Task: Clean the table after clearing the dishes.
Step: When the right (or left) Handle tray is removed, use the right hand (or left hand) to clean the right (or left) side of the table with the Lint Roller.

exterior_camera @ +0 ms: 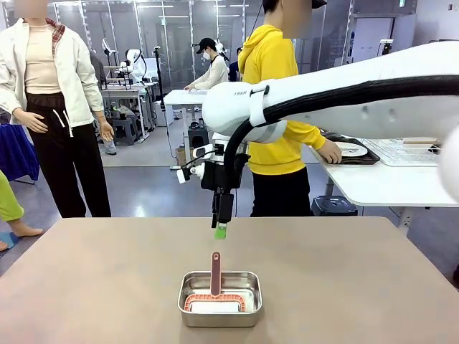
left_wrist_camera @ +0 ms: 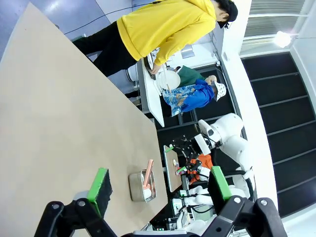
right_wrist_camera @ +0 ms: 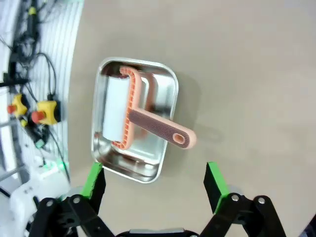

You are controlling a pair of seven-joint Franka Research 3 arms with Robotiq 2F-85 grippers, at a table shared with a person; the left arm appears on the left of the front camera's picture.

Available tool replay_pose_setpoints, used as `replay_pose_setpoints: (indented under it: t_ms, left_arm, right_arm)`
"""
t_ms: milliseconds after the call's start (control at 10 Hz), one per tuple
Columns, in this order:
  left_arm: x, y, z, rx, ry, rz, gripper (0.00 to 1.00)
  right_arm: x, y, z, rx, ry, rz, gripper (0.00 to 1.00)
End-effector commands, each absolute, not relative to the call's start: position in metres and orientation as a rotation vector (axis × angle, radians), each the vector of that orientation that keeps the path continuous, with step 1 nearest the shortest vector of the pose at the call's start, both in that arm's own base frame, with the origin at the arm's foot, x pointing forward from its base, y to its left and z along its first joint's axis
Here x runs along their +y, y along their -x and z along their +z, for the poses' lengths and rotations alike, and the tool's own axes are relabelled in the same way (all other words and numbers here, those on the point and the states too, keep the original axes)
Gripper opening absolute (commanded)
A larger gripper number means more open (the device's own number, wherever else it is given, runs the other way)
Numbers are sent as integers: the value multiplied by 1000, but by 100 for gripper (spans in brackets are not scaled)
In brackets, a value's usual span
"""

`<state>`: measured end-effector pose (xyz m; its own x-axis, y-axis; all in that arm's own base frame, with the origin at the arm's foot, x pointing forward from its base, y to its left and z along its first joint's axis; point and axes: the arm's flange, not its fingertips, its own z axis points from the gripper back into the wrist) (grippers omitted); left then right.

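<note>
Right hand (right_wrist_camera: 154, 185): hanging above the steel pan (right_wrist_camera: 133, 118), fingers spread wide, holding nothing.
Left hand (left_wrist_camera: 160, 186): also gaping wide, gripping nothing.
Pan: sitting on the counter (exterior_camera: 93, 287), holding a pink-handled roller (right_wrist_camera: 148, 121).
Dishes (exterior_camera: 351, 149): lying on a tray (exterior_camera: 362, 159) on the white side table (exterior_camera: 387, 183), with a person's hand (exterior_camera: 330, 153) touching the tray.

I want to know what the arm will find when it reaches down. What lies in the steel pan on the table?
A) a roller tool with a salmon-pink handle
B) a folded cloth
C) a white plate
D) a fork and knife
A: the right wrist view shows the steel pan holding a roller tool, with its white roller inside and its salmon-pink handle reaching out past the rim.
</note>
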<state>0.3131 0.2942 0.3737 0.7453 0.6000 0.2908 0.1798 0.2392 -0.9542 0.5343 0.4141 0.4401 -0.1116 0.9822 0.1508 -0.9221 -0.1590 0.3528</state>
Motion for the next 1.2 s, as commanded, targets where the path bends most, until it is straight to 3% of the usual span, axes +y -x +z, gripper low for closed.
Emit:
replay_pose_setpoints:
  t_ms: [0, 400, 1100]
  left_arm:
    - [297, -312, 380, -710, 1341, 329, 100]
    - [297, -312, 380, -710, 1341, 329, 100]
    - [297, -312, 380, -710, 1341, 329, 100]
  right_arm:
    - [443, -581, 436, 311, -398, 1688, 100]
    - [434, -602, 393, 397, -455, 1479, 100]
    - [437, -571, 341, 480, -532, 1464, 100]
